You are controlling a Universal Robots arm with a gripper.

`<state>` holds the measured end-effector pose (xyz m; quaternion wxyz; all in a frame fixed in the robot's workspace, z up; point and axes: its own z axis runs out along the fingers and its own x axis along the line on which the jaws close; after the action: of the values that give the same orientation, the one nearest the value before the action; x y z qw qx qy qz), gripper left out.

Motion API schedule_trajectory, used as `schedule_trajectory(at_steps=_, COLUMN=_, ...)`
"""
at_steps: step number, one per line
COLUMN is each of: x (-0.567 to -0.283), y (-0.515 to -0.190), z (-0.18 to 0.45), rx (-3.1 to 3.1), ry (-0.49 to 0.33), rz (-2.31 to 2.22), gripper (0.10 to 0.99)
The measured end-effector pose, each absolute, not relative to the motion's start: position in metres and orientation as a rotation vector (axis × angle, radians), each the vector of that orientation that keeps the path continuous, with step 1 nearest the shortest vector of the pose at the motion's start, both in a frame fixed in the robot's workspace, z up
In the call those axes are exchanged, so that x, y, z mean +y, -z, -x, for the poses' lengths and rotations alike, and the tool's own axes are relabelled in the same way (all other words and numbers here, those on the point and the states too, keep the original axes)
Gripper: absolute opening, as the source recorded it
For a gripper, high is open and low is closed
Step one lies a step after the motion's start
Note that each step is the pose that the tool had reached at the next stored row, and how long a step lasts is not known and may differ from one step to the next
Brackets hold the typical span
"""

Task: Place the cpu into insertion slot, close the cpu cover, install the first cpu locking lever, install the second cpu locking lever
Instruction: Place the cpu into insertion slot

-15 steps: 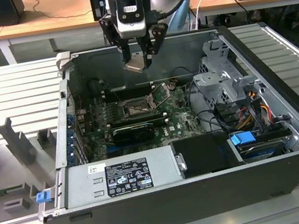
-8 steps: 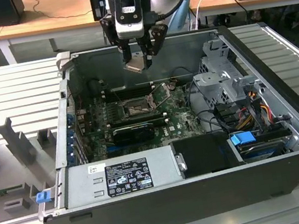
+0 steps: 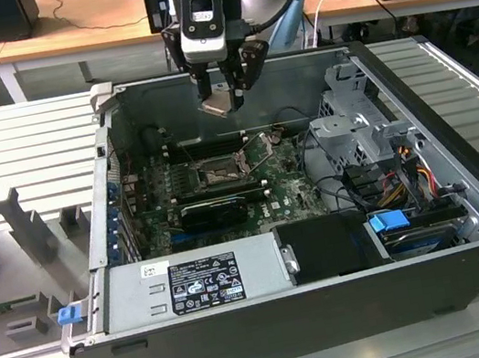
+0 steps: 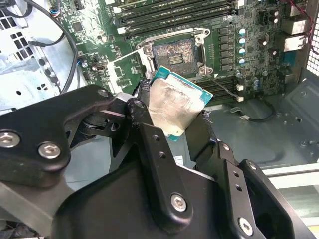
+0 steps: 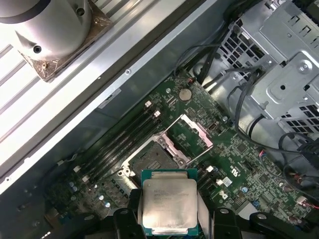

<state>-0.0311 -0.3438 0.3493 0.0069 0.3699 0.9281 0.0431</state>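
Black fingers (image 4: 142, 117) narrowed onto the cpu (image 4: 174, 104), chip held in air above the uncovered insertion slot (image 4: 178, 54)

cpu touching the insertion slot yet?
Apart. The exterior view shows the cpu clamped in the gripper, hanging above the insertion slot with clear space between them.

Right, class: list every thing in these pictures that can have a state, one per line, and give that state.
cpu: gripped, tilted, in the air above the motherboard, not seated
tool: shut on the cpu
insertion slot: uncovered, empty
cpu cover: swung open
computer case: lying flat, side open
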Motion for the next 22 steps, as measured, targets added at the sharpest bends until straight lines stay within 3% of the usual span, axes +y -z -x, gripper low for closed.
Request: schedule_trajectory(at_steps=22, x=-0.3438, y=-0.3477, z=0.0312, rx=2.819, ry=-0.133, rz=-1.335, gripper=0.529)
